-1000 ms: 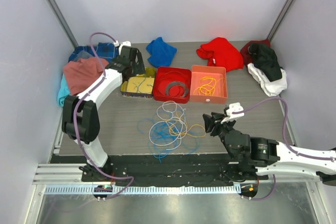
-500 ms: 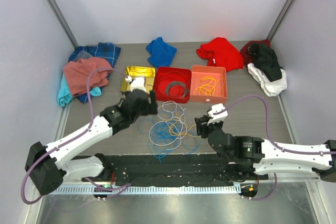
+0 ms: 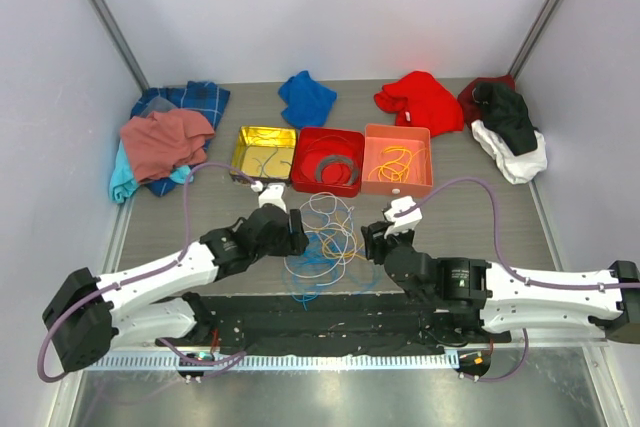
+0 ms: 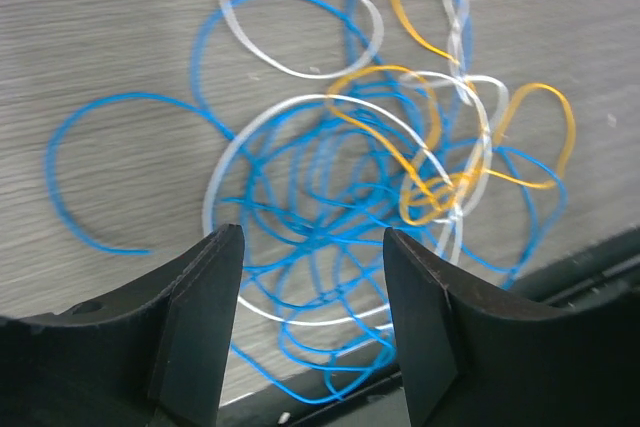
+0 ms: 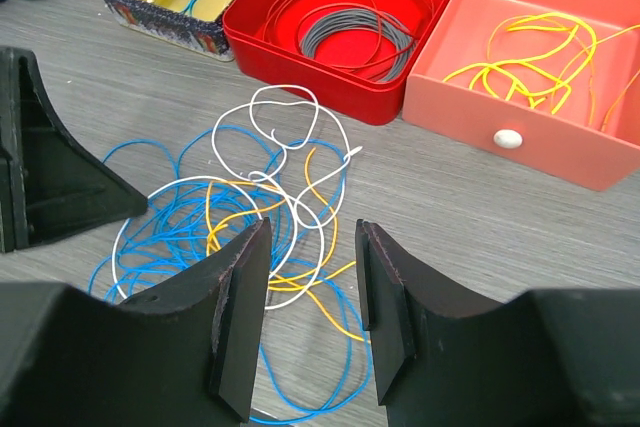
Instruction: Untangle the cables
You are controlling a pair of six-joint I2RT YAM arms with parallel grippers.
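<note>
The cables (image 3: 325, 240) lie in one loose tangle mid-table: blue loops (image 4: 318, 237), a white loop (image 4: 300, 72) and a yellow strand (image 4: 430, 197) crossing each other. My left gripper (image 3: 297, 232) hovers at the tangle's left edge. In the left wrist view it (image 4: 312, 247) is open, with the blue loops showing below the gap and nothing held. My right gripper (image 3: 371, 240) sits at the tangle's right edge. In the right wrist view it (image 5: 313, 237) is open and empty, above yellow and white strands (image 5: 290, 212).
Behind the tangle stand a yellow tin (image 3: 245, 137) with thin cables, a red box (image 3: 300, 175) holding a grey ring, and an orange box (image 3: 428, 162) with a yellow cable. Bunched clothes (image 3: 165, 137) line the back and left. A black rail (image 3: 320, 317) runs along the near edge.
My left arm swung from the yellow tin at the back down to the tangle's left side, and its jaws narrowed somewhat. My right arm slid left, closer to the tangle.
</note>
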